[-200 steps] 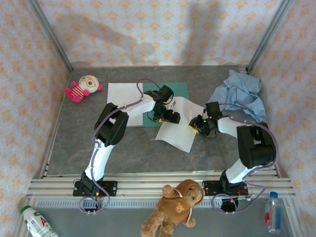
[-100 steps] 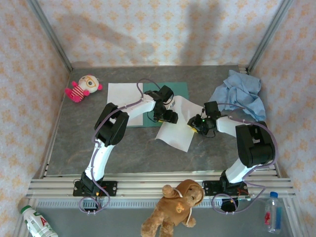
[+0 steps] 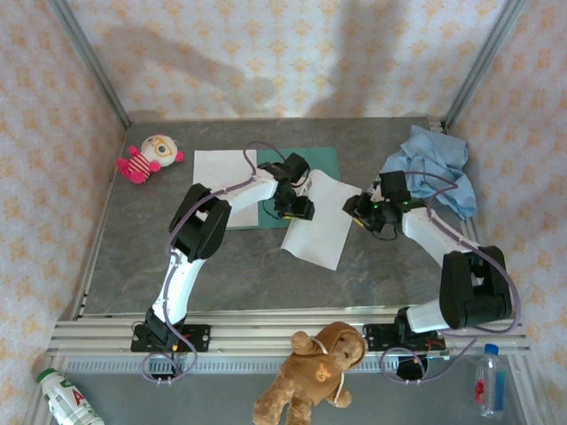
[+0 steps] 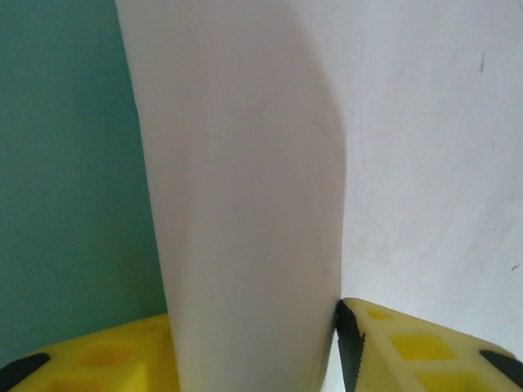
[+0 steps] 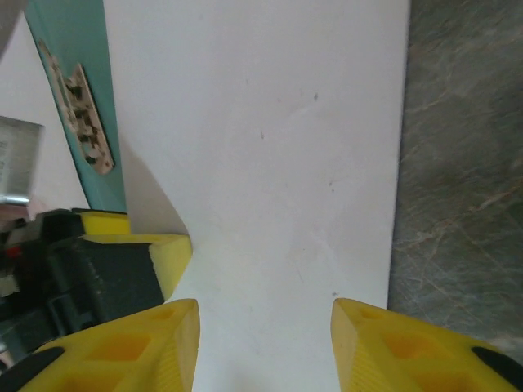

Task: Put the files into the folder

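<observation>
At the middle of the grey table [image 3: 142,257], the left gripper [image 3: 299,210] is closing on a raised fold of the loose sheet [image 3: 321,232], whose far corner overlaps the teal folder [image 3: 321,159]. The right gripper [image 5: 263,309] hovers with its jaws apart over the same sheet. The other sheet [image 3: 221,175] lies flat at the folder's left side. The step in hand appears to be drawing the loose sheet onto the folder, which next calls for sliding it away and leftward until it sits square.
</observation>
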Controlling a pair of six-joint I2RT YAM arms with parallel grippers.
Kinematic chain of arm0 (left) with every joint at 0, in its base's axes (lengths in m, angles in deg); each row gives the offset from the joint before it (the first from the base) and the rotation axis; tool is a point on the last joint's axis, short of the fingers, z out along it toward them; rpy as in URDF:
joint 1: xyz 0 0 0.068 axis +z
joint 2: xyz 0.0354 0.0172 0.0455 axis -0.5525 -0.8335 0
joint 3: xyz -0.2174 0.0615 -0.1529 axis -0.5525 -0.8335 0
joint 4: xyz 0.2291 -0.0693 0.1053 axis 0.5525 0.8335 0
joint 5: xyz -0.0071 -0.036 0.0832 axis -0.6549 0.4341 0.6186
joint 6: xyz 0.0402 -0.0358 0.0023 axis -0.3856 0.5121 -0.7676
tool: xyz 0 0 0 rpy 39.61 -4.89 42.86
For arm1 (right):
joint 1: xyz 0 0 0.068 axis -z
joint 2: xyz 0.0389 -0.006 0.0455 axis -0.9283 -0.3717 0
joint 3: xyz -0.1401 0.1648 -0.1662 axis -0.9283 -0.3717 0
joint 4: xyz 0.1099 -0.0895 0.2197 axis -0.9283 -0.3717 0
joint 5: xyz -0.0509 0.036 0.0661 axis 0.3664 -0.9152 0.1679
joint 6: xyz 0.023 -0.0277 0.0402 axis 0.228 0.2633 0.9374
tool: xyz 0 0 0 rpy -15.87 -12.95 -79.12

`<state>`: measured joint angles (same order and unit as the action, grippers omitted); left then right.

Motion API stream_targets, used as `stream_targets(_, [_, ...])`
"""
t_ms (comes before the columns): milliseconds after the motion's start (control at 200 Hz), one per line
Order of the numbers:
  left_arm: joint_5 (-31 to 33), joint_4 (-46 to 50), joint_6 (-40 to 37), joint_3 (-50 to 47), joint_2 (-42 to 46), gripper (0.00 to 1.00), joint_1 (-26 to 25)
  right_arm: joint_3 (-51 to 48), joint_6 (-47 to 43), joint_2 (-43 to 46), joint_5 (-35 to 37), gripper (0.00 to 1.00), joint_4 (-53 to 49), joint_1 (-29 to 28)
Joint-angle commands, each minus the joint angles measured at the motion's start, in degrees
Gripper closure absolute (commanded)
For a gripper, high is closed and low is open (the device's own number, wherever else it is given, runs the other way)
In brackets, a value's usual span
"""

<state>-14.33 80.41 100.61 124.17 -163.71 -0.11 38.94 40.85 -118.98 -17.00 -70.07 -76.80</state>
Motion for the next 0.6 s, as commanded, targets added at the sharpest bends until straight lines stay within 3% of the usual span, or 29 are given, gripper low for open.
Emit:
stream_targets(0, [-0.91, -0.56, 1.05, -2.28, -1.55, 0.52, 0.49, -1.17, -1.21, 2.48, -0.98, 0.53, -3.29, 1.70])
stream_targets(596, [-17.80, -16.10, 12.03, -12.02, 6.70, 0.70, 4.57, -10.87, 3.89, 2.56, -18.59, 0.53, 8.60, 10.50])
